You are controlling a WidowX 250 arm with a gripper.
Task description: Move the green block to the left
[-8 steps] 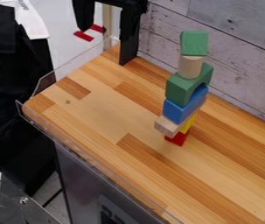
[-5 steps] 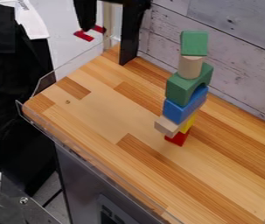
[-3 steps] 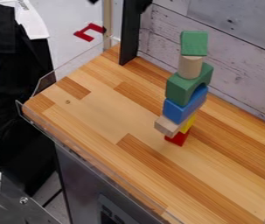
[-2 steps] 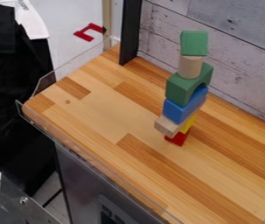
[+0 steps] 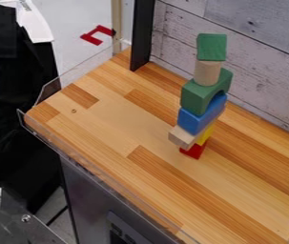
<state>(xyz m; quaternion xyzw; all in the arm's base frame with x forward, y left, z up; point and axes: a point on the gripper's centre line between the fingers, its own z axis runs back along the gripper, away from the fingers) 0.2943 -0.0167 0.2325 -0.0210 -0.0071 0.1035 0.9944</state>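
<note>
A green block (image 5: 211, 47) sits on top of a tall stack, right of the middle of the camera view. Under it stands a plain wooden cylinder (image 5: 207, 73), which rests on a green arch block (image 5: 201, 95). Below the arch come a blue block (image 5: 194, 120), a light wooden block (image 5: 181, 137), a yellow block (image 5: 204, 135) and, at the bottom, a red block (image 5: 193, 150) on the wooden table (image 5: 102, 124).
A black upright post (image 5: 142, 35) stands at the table's back corner. The grey plank wall (image 5: 261, 62) runs close behind the stack. A clear raised guard (image 5: 77, 71) lines the left edges, and black cloth (image 5: 13, 95) hangs beyond them.
The black arm parts at the top left have moved up and out of the view. A dark cable has come in at the lower left edge. The stack has stayed as it was.
</note>
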